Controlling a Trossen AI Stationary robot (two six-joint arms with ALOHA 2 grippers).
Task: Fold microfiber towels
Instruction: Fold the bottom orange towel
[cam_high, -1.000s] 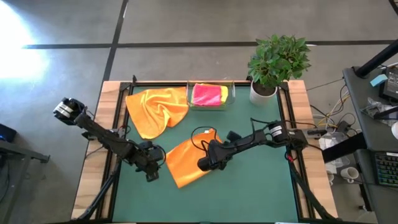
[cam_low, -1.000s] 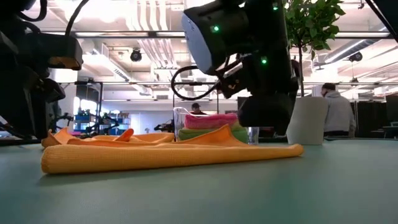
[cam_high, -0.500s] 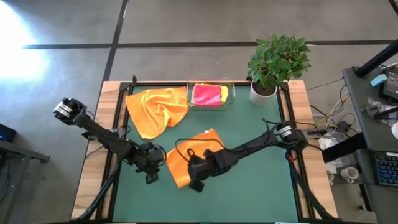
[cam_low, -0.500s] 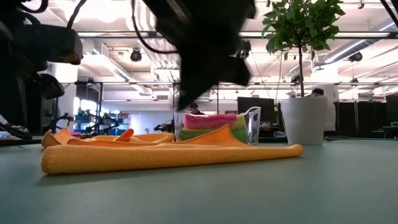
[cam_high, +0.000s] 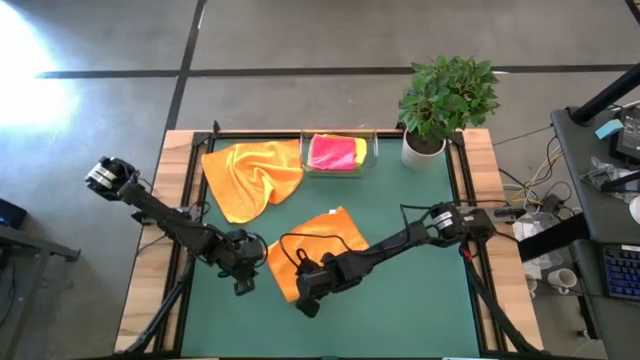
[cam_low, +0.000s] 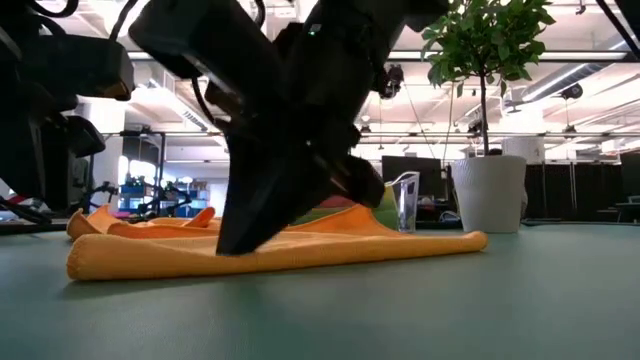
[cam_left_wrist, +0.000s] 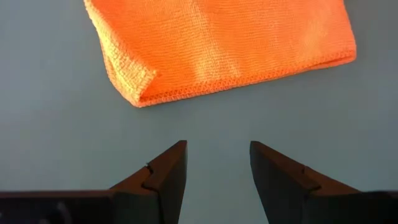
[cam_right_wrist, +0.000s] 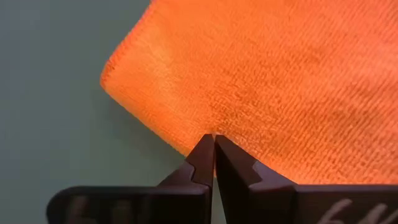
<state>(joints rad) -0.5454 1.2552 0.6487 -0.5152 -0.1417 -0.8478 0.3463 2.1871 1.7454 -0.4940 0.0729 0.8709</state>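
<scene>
A folded orange towel (cam_high: 318, 228) lies flat on the green mat in mid-table; it also shows in the low view (cam_low: 400, 245). My right gripper (cam_right_wrist: 214, 140) is shut, its tips at this towel's near-left corner (cam_high: 305, 303). My left gripper (cam_left_wrist: 217, 168) stands open just left of the towel (cam_left_wrist: 224, 43), over bare mat (cam_high: 243, 283), touching nothing. A second orange towel (cam_high: 250, 175) lies crumpled at the back left. A pink towel (cam_high: 335, 152) lies on top of a pile in the clear tray (cam_high: 372, 160). My right gripper sets its shut fingertips (cam_low: 235, 245) on the folded orange towel at its near edge (cam_right_wrist: 205, 127), close to the near-left corner. The fingers slant down from the table's far right. The towel lies flat on the mat under them.
A potted plant (cam_high: 445, 100) stands at the back right corner. The wooden table rim (cam_high: 155, 270) runs along each side. Green mat (cam_high: 420, 310) lies bare to the near right.
My right gripper has swept over the folded orange towel from its right part toward the near-left corner, tipping from nearly level to pointing steeply down, still shut. The towel has kept its place.
</scene>
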